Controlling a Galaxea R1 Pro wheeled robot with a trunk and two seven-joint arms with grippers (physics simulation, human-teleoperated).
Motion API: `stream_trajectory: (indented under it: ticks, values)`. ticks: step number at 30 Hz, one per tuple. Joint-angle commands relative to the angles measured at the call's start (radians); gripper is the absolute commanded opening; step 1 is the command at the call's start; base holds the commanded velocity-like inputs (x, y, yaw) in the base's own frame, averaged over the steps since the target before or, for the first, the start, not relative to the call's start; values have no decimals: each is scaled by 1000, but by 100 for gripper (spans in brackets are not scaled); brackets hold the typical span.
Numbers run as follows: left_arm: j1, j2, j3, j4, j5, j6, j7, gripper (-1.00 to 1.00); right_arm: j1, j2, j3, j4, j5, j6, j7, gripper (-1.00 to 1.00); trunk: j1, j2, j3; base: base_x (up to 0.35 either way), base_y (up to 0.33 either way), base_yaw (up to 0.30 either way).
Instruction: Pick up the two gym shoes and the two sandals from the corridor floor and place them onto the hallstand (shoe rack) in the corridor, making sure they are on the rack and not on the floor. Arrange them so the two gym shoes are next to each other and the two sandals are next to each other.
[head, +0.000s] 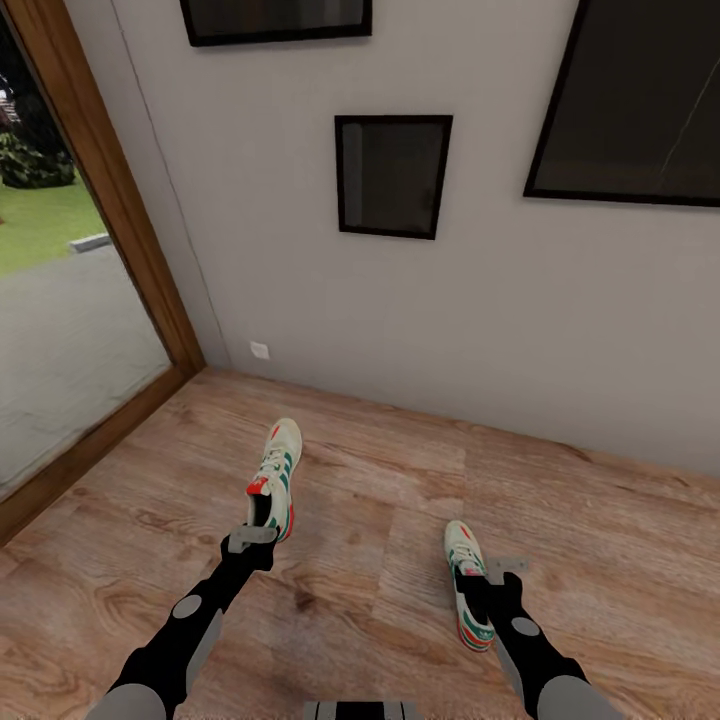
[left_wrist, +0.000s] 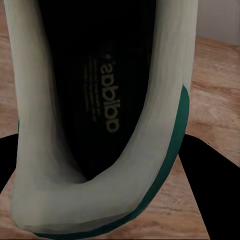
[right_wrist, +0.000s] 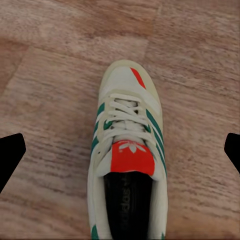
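Observation:
One white gym shoe (head: 279, 472) with green stripes points its toe toward the wall, and my left gripper (head: 252, 540) is shut on its heel. The left wrist view looks into that gym shoe's dark inside (left_wrist: 100, 90), with a black finger (left_wrist: 210, 195) pressed against each side of the heel. The second gym shoe (head: 466, 585) lies flat on the wood-plank corridor floor (head: 380, 500). My right gripper (head: 492, 578) hovers over it, open. In the right wrist view that shoe (right_wrist: 127, 145) sits centred between the wide-apart fingertips (right_wrist: 10, 155). The sandals and the hallstand are out of view.
A grey wall (head: 420, 320) with dark framed pictures (head: 392, 175) closes the corridor ahead. It carries a small white outlet (head: 259, 350) low down. A wood-framed glass door (head: 120, 230) stands at the left.

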Motion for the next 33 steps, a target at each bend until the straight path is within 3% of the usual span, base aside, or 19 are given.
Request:
stream_trajectory:
  ticks: [1,33]
  values:
    - [-1,-1,9,0,-3,-3,-10,-100,-1,0,-9,-1,5,-3,6,100,0,-1,-6,0,0,0]
    - [-1,-2,9,0,-3,-8,-12,-100,-1,-5,-14,-2,2,-3,6,100,15,-8,-180,0,0,0]
